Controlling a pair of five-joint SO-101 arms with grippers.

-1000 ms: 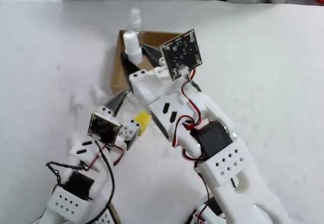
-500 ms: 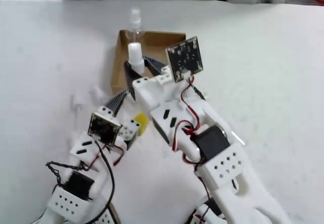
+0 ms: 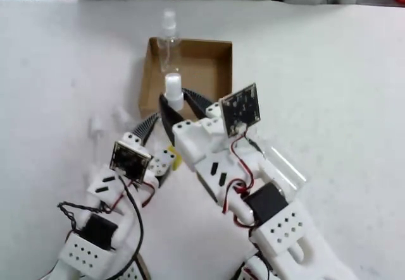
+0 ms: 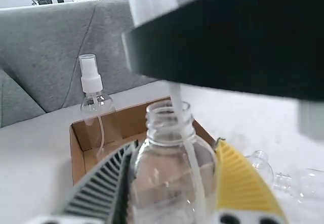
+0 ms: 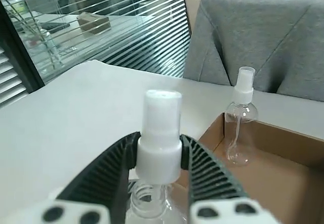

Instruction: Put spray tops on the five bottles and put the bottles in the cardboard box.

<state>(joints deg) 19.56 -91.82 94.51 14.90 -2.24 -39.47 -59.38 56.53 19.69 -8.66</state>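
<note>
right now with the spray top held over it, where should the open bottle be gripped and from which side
Grip the open bottle around its round body, below the shoulder, from the sides. It stands upright, and its threaded neck must stay free for the spray top, whose tube already hangs inside. The left gripper holds it so.

1 capped bottle (image 3: 168,35) in box (image 3: 209,65) far corner; spray top (image 5: 158,138) above open bottle (image 4: 167,171).

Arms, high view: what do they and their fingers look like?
Left arm and right arm are white plastic with black motors, red and black cables, a square camera board at each wrist. Right gripper: two black ribbed fingers. Left gripper: one grey, one yellow.
</note>
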